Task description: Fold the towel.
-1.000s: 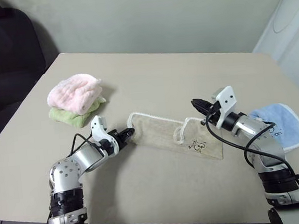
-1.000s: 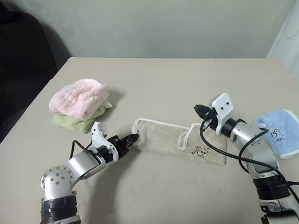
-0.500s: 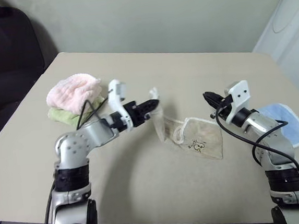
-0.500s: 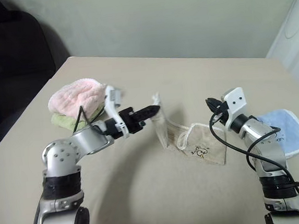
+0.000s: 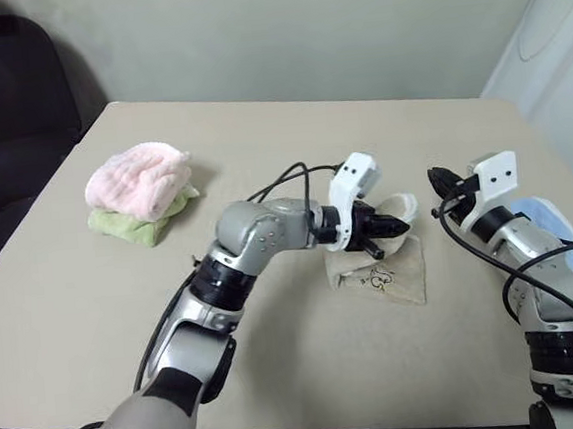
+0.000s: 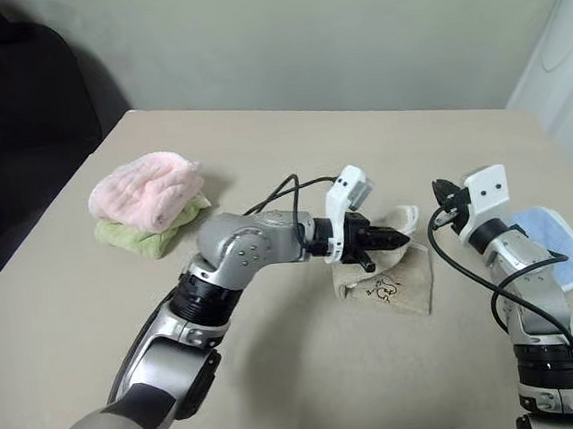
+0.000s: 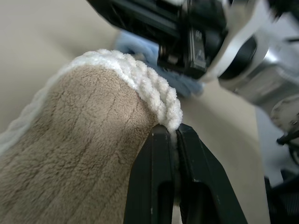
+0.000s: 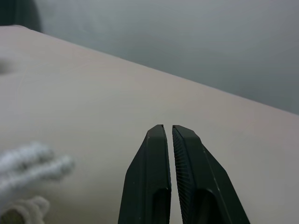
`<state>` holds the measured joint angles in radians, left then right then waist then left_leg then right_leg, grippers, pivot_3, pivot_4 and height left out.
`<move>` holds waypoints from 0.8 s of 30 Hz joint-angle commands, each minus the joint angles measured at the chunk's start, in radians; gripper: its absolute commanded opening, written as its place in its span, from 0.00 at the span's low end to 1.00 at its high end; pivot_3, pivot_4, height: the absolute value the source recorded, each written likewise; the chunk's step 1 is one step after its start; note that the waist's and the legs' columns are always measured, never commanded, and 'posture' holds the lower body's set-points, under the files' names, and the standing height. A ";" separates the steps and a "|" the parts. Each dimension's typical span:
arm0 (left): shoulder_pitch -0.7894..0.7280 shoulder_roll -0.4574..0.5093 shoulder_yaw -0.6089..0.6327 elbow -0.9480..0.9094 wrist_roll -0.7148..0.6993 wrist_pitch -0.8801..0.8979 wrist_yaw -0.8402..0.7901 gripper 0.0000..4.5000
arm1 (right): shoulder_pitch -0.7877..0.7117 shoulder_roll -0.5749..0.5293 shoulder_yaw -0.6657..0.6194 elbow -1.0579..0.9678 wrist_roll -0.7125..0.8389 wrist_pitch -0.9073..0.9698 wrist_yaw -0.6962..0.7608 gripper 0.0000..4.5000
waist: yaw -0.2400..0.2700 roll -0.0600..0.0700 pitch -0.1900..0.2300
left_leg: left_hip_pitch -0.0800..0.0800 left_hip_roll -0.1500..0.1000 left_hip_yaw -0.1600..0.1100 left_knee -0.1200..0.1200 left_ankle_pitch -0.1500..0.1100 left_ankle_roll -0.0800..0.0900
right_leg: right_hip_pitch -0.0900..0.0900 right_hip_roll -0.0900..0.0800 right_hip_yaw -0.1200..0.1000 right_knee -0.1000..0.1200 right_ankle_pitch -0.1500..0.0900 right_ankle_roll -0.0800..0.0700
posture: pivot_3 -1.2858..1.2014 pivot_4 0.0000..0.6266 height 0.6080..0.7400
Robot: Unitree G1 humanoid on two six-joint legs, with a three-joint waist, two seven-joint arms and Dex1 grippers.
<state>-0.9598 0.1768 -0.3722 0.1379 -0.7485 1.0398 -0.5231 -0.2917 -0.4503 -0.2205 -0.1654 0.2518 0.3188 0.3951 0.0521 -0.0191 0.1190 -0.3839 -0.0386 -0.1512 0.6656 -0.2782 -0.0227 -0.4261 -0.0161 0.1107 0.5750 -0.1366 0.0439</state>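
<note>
The beige towel (image 5: 387, 274) lies right of the table's middle, its embroidered mark facing up. Its left end is lifted and doubled over toward the right. My left gripper (image 5: 400, 228) reaches across from the left and is shut on the towel's white corded edge (image 7: 154, 88), holding it just above the lower layer. My right gripper (image 5: 435, 175) hovers to the right of the towel, level and pointing away from me. In the right wrist view its fingers (image 8: 156, 154) are shut with nothing between them.
A light-blue cloth (image 5: 556, 221) lies on the table behind my right arm. A pink cloth (image 5: 138, 179) sits on a green one (image 5: 125, 227) at the far left of the tan table (image 5: 280, 135). A dark chair stands beyond the table's left corner.
My left gripper has carried the towel's left edge up and across to the right, doubling the cloth over. My right gripper has drifted right, away from the towel.
</note>
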 commanded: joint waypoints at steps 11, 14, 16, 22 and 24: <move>-0.026 -0.161 -0.187 0.171 0.341 -0.152 -0.146 0.01 | 0.034 -0.009 -0.064 -0.104 0.006 0.003 -0.057 0.07 | 0.000 0.000 0.000 | 0.000 -0.001 0.003 0.000 0.000 0.003 | 0.001 -0.003 0.000 0.000 -0.005 0.015 | 0.52 0.24 1.00; -0.013 -0.178 -0.171 0.186 0.365 -0.150 -0.161 0.01 | 0.036 -0.008 -0.060 -0.105 0.004 0.003 -0.058 0.07 | 0.000 0.000 0.000 | 0.000 -0.001 0.004 0.001 0.000 0.004 | 0.001 -0.004 0.001 -0.001 -0.004 0.017 | 0.52 0.24 1.00; 0.000 -0.190 -0.142 0.182 0.357 -0.143 -0.173 0.12 | 0.037 -0.006 -0.056 -0.099 0.001 0.001 -0.057 0.07 | 0.000 0.000 0.000 | 0.000 -0.001 0.004 0.001 0.000 0.004 | 0.001 -0.004 0.001 -0.001 -0.004 0.019 | 0.52 0.24 1.00; 0.021 -0.227 -0.034 0.154 0.312 -0.101 -0.196 0.54 | 0.030 -0.003 -0.042 -0.093 0.000 0.005 -0.053 0.07 | 0.001 0.000 0.000 | 0.000 -0.001 0.005 0.001 0.000 0.004 | 0.001 -0.004 0.001 -0.001 -0.004 0.020 | 0.52 0.24 1.00; 0.024 -0.235 0.007 0.140 0.287 -0.081 -0.201 0.71 | 0.027 -0.003 -0.039 -0.090 -0.001 0.006 -0.052 0.07 | 0.000 0.000 0.000 | 0.000 -0.001 0.005 0.001 0.000 0.004 | 0.001 -0.004 0.001 -0.001 -0.004 0.020 | 0.52 0.24 1.00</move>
<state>-0.9298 -0.0403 -0.4089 0.3259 -0.4246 0.9446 -0.7078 -0.2509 -0.4479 -0.2560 -0.2315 0.2511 0.3319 0.3520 0.0526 -0.0193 0.1191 -0.3839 -0.0395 -0.1462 0.6663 -0.2784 -0.0185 -0.4254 -0.0203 0.1117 0.5742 -0.1403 0.0640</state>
